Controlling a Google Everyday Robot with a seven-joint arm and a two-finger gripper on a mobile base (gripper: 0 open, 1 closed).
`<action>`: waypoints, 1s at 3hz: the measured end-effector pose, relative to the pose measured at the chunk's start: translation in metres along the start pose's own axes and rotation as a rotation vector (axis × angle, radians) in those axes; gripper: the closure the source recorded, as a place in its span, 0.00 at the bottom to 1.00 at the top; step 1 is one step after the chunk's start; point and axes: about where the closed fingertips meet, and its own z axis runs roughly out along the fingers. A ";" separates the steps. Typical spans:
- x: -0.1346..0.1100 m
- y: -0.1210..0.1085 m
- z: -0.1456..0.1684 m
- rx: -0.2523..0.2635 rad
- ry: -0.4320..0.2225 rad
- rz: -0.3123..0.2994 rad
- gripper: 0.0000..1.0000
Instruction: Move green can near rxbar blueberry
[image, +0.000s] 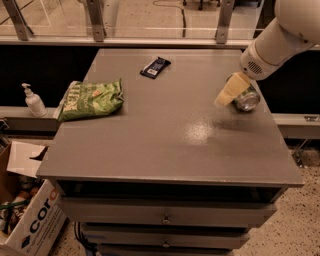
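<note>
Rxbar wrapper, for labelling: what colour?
Rxbar: dark navy-black, white patch, camera view; gripper beside the green can.

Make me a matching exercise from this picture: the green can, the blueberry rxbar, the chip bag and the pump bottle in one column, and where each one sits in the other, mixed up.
Things:
1. green can
2. rxbar blueberry
3. green chip bag
4. white pump bottle

Places:
A. far middle of the table
B. on the ledge left of the table
C. right side of the table, right beside the pincer
D. left side of the table

Pairs: 1-C, 2-A, 3-D, 4-B
</note>
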 end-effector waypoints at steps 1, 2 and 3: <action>-0.012 -0.011 0.031 0.006 0.016 0.017 0.00; -0.005 -0.029 0.042 0.038 0.032 0.073 0.00; 0.004 -0.032 0.045 0.026 0.039 0.070 0.00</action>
